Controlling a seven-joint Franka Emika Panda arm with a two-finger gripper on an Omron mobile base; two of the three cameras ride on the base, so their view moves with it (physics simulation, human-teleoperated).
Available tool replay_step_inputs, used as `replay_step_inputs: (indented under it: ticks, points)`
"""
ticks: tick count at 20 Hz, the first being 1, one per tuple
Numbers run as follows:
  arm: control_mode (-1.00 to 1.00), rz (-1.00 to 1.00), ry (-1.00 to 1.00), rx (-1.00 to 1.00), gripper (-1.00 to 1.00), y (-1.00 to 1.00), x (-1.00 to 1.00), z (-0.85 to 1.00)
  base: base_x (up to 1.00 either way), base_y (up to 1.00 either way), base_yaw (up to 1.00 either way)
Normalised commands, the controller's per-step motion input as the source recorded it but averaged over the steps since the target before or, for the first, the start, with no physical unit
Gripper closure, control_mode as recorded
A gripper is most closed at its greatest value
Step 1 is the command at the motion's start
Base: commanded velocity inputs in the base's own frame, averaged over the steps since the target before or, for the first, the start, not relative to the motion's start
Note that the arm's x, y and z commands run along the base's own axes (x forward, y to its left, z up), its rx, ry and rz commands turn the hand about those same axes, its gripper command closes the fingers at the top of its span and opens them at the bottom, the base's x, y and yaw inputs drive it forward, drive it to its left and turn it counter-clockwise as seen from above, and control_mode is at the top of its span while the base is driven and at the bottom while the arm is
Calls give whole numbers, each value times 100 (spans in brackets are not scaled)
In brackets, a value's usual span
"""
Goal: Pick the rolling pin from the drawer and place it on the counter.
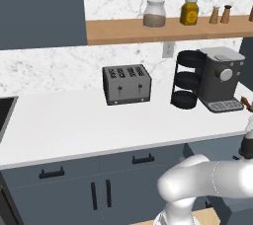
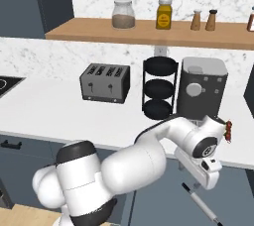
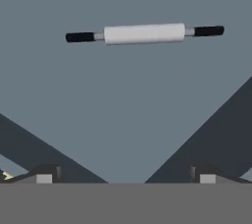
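We are at the reach step: the rolling pin [image 3: 144,34] lies flat on the grey floor of the open drawer [image 3: 123,115], white barrel with black handles, nothing else around it. In the hand view it sits well ahead of the gripper [image 3: 125,175], whose fingers [image 3: 44,176] stand wide open, holding nothing. To do this well we should bring the hand down over the barrel's middle, not a handle, with the fingers straddling it across its long axis, then close squarely so it cannot roll or tip. Once lifted it goes up to the white table [image 1: 99,120], where bare room lies in front of the toaster [image 1: 126,85] and left of it; we judge laying it parallel to the table edge is safest. Hard to read: in the right base view the pin shows as a thin stick at lower right, cut by the frame edge, and the drawer walls are barely distinguishable. The hand's height above the pin we cannot tell.
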Motion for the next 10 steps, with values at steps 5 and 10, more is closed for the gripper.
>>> replay_step_inputs:
  ticks: [5, 10]
  points:
    - [-100, 7, 0, 0, -100, -43, 19, -6, 0, 0, 0]
    - [-100, 5, 0, 0, -100, -22, 20, -3, 0, 0, 0]
